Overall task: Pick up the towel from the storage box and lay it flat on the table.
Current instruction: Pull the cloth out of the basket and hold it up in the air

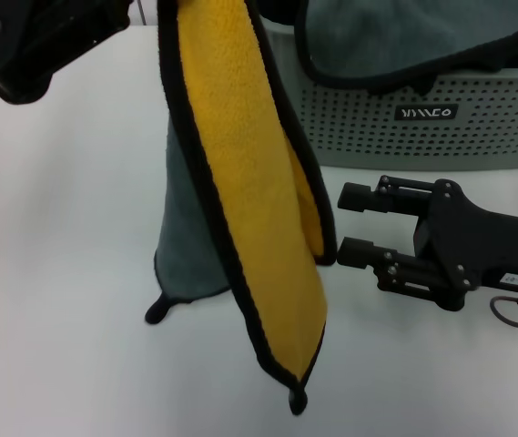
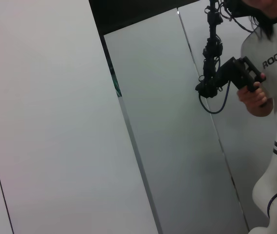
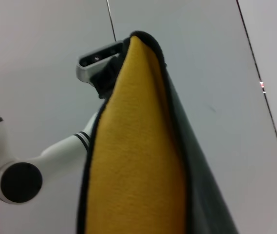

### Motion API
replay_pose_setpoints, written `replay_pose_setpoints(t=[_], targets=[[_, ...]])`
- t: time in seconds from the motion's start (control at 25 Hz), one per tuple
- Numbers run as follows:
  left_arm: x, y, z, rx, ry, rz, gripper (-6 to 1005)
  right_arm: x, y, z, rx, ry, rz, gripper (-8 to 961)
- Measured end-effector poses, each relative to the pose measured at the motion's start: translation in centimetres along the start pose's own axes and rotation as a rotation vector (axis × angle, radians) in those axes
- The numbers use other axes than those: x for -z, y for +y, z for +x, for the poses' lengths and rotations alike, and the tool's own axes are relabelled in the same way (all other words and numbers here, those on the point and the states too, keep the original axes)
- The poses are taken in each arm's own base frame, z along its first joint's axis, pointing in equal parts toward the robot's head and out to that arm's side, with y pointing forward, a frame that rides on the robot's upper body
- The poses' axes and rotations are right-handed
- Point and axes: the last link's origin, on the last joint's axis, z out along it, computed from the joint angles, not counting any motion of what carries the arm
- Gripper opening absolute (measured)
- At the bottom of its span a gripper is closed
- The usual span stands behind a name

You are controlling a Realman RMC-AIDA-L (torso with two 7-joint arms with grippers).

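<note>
The towel (image 1: pixel 259 246) hangs close before the head camera, yellow face out and grey-teal behind, its top running out of view toward the left claw (image 1: pixel 22 45); whether that claw is clamped on it I cannot tell, but held high this way the cloth clears the box (image 1: pixel 422 127) and its lowest corners seem to reach the counter (image 1: pixel 67 273). The right claw (image 1: pixel 354 223) waits low beside the towel's edge, fingers apart and empty, likely placed to catch that edge for spreading, while another grey-teal towel (image 1: pixel 404 36) drapes over the box rim
</note>
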Motion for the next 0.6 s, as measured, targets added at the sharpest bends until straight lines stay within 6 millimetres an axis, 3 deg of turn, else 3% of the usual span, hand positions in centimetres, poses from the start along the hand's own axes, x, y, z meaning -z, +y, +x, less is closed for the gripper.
replay_pose_setpoints(t=[0.28,0.6], targets=[[0.0,0.0,-0.1,0.0,0.001,0.001,11,0.1,0.4,0.0,-0.007,-0.002,-0.021,536],[-0.1,0.0,-0.1,0.002,0.002,-0.002,11,0.0,-0.9,0.6,0.013,0.043,0.06,517]])
